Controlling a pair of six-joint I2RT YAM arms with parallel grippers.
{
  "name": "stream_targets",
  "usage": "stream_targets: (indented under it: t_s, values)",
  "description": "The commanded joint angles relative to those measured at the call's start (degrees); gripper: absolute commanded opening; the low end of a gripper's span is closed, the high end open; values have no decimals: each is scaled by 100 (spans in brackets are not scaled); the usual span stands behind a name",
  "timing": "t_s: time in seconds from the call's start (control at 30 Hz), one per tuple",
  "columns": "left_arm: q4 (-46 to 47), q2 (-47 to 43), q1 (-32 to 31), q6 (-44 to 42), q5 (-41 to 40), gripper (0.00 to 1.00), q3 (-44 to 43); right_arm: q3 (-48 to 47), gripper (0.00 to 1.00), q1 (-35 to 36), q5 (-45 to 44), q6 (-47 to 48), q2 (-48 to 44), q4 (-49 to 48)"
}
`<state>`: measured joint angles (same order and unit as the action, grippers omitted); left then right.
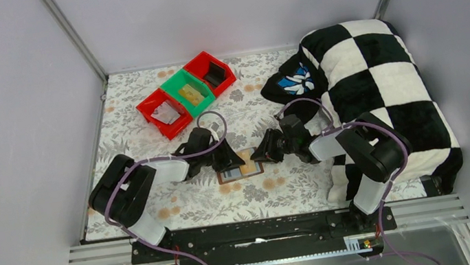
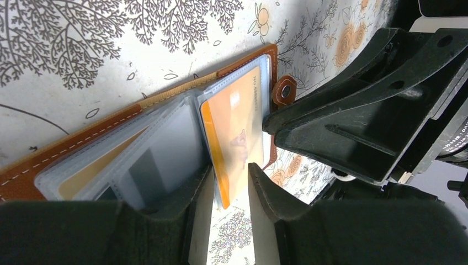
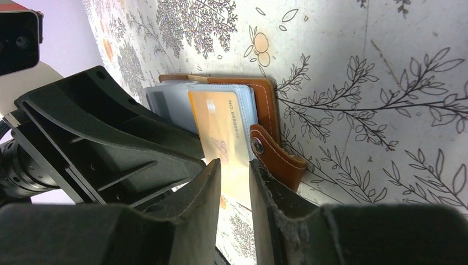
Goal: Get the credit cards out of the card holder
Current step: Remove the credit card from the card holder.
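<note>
The brown card holder [image 1: 240, 167] lies open on the flowered cloth between my two grippers. Its clear sleeves hold an orange card [image 2: 237, 127] and a greyish card [image 2: 165, 149]. My left gripper [image 2: 229, 168] is open a little. The orange card's sleeve stands between its fingers, close to the left one, with a gap to the right one. My right gripper [image 3: 234, 163] is open a narrow way, and the orange card [image 3: 221, 127] reaches its fingertips. Its right finger rests by the snap tab [image 3: 276, 157]. The two grippers [image 1: 229, 163] [image 1: 264, 154] face each other over the holder.
Red [image 1: 164, 113], green [image 1: 188, 92] and red [image 1: 210, 72] bins stand in a row at the back left. A black-and-white checked pillow [image 1: 379, 91] fills the right side, with a dark cloth [image 1: 294, 81] beside it.
</note>
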<state>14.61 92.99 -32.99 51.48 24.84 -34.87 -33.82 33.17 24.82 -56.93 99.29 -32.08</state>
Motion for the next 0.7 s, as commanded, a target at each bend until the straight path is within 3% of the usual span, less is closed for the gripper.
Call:
stream_targets:
  t_s: [0.0,0.13,0.4,0.67]
  values:
    - [140,-248,-75,-107,-4,32,68,99,33,175,226,3,233,292]
    - [24,-464,-74,-154,-37,27,102,82,33,175,196,45,239,345]
    - [-354,-582,-58,-261,-230,28,60,55,32,174,200,65,236,362]
    - [-54,-571,10,-101,-173,22,339,21,30,177,412,86,242,180]
